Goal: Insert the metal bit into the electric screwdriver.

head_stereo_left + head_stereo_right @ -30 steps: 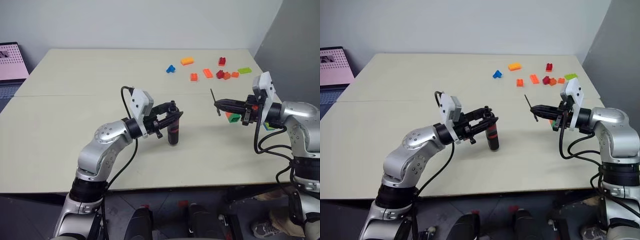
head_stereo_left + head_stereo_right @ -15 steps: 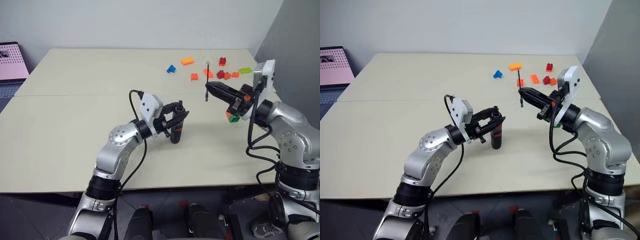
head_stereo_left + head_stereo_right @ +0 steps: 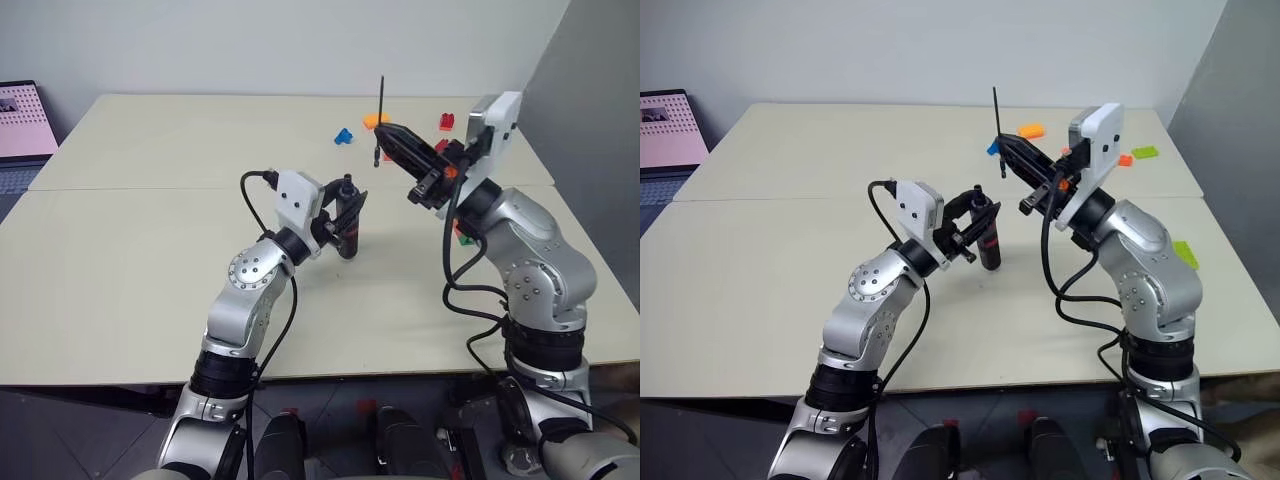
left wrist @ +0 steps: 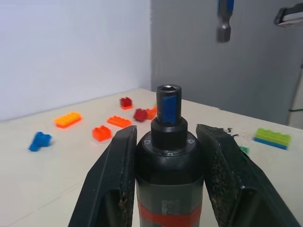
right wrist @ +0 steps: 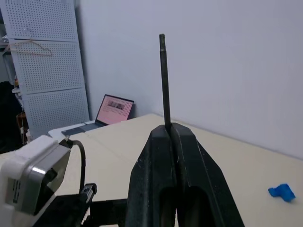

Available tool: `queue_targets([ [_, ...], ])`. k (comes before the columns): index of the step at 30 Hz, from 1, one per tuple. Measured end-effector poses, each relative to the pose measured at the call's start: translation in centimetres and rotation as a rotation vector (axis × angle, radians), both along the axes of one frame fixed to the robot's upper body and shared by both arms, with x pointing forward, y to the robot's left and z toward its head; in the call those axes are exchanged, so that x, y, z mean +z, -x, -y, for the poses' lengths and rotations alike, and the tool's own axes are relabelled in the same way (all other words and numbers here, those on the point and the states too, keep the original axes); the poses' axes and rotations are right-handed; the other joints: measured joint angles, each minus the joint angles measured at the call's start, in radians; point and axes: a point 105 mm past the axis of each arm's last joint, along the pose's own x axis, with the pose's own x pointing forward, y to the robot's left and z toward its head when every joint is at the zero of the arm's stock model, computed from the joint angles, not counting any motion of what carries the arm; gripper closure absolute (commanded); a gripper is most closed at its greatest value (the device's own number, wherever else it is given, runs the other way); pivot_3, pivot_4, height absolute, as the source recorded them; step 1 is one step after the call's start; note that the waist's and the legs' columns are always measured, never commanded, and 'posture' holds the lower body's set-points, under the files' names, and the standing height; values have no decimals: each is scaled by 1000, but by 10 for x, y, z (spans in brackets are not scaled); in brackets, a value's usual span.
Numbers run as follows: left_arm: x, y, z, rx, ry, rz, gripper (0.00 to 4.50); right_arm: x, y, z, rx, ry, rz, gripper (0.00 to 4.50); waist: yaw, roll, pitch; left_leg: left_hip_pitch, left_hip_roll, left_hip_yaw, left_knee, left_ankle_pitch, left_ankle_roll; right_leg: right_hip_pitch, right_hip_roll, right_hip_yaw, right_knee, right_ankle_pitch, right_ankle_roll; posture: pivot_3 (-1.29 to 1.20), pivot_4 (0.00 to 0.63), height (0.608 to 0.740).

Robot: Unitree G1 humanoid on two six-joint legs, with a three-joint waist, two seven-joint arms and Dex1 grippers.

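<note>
Your right gripper has swung up and inward with the metal bit pinched upright, now above the electric screwdriver clamped in the left gripper (socket up, not yet aligned). 1 beige table with scattered bricks; grey walls.

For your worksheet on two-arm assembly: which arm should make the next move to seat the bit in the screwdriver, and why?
Probably the right. The right gripper holds the metal bit raised and free to aim, while the left gripper steadies the electric screwdriver, socket facing up.
</note>
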Motion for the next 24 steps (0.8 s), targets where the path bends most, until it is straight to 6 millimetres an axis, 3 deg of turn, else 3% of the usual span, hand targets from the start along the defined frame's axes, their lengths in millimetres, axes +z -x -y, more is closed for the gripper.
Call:
queue_targets([
  [10,-13,-6,3,99,-38,14,2882,3,-15,-20,-15,-43,12,4500,0,0,0,0,0,0,0,0,0,0,0,0,0,0,0,0,150,740],
  [24,-18,-1,-2,156,12,29,2882,-8,-14,-29,-21,-63,-4,4500,0,0,0,0,0,0,0,0,0,0,0,0,1,0,0,0,150,740],
])
